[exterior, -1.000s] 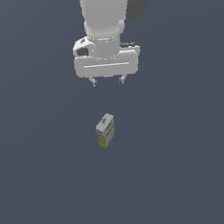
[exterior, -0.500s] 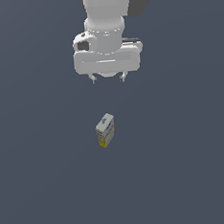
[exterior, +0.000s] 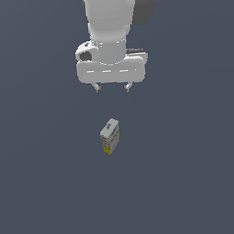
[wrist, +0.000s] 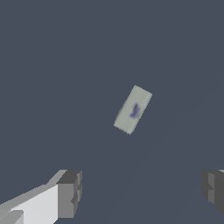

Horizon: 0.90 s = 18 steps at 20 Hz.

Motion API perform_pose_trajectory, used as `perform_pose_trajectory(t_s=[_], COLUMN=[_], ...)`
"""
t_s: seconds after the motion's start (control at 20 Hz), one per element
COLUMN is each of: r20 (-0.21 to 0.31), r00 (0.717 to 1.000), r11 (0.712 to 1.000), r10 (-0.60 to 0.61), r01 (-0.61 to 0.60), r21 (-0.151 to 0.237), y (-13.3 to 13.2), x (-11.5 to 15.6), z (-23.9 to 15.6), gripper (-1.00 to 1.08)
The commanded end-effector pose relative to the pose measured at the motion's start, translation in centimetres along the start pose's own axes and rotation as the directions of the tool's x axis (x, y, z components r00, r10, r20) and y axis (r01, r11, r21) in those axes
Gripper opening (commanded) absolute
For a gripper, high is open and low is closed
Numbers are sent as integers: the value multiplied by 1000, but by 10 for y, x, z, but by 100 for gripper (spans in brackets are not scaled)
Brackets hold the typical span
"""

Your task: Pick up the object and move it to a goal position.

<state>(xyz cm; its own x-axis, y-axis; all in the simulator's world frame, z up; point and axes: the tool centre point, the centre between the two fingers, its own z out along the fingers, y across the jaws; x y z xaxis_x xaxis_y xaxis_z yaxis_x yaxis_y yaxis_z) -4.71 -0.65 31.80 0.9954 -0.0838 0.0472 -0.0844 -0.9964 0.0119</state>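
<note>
Carton work first: you have one small box, the object [exterior: 110, 135], standing on the dark grey desk [exterior: 40, 196] roughly in the middle of the exterior view, a little toward that view's left of the arm's centreline. Its top face is pale grey-white with a small blue-purple print, its sides carry blurred labels you cannot read, and its lower end is yellow. It sits turned at an angle, so one corner points toward the camera.

Above it, farther back in the scene, you see the white arm [exterior: 111, 19] coming down from the top edge, ending in the tool [exterior: 112, 88]. The tool is spread: its two short dark fingers [exterior: 98, 88] hang apart under the wide white body, with nothing between them. The tool hovers clear of the object, with open desk showing between the fingertips and the box top.

From the wrist view you look straight down on the object [wrist: 132, 109], a slanted pale rectangle with the blue mark at its middle. The two fingers [wrist: 70, 192] frame the lower corners of that picture, well apart, and the box lies ahead of the gap between them, not inside it. The box looks narrower than that gap.
</note>
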Motion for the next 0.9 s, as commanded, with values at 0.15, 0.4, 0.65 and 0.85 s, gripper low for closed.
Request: perform_pose_trajectory(t_s=[0.15,0.4,0.65,0.85], r20=[12,27,38,44], r00=[995,973,940,917], r11=[995,973,941,918], r10=[100,230,339,397], r01=[-100,-230,-339,-398], r21=[5,5,0,-5], y=[4,11,17,21], x=[13,29,40,46], z=[24,57,88,105], gripper=[100,100,100,100])
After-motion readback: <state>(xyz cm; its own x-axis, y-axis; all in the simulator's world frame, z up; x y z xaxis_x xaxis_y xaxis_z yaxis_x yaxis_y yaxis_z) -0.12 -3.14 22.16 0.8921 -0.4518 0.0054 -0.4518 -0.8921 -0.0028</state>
